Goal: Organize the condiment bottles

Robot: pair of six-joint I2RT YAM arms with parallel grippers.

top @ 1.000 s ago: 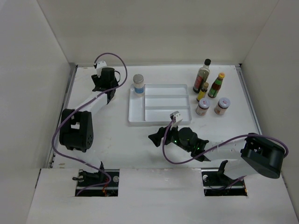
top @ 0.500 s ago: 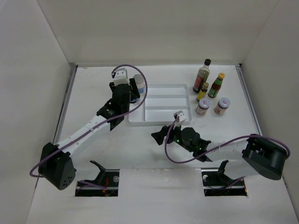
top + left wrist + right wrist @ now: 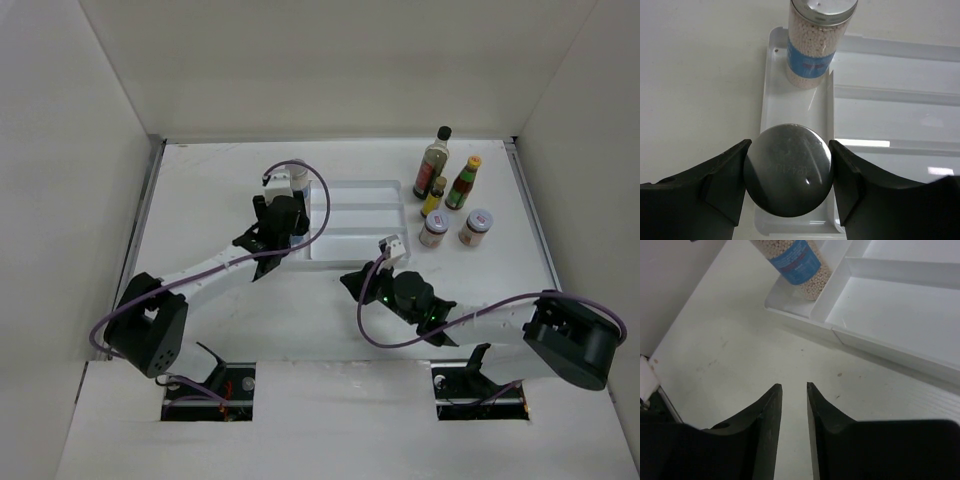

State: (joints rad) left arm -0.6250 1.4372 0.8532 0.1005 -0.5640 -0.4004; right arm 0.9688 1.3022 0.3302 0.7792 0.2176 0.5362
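Observation:
My left gripper [image 3: 788, 172] is shut on a grey-lidded jar [image 3: 788, 165], seen from above over the near end of the left compartment of the white tray [image 3: 890, 100]. In the top view that gripper [image 3: 285, 215] hides its jar. A second grey-lidded, blue-labelled jar [image 3: 817, 42] [image 3: 297, 177] stands upright at the far end of the same compartment. A tall dark bottle [image 3: 434, 155], a small yellow bottle [image 3: 433, 197], a yellow-capped bottle [image 3: 463, 182] and two white-lidded jars [image 3: 433, 230] [image 3: 476, 226] stand right of the tray. My right gripper [image 3: 794, 386] [image 3: 350, 282] hovers over bare table, closed to a thin slit and holding nothing.
The tray [image 3: 365, 200] has long compartments running left to right beside the narrow left one. White walls enclose the table on three sides. The right arm's forearm lies across the near table in front of the tray.
The left arm has swung from the far left corner to the tray's left compartment, still gripping its jar. The right gripper's jaws have closed from wide open to almost touching.

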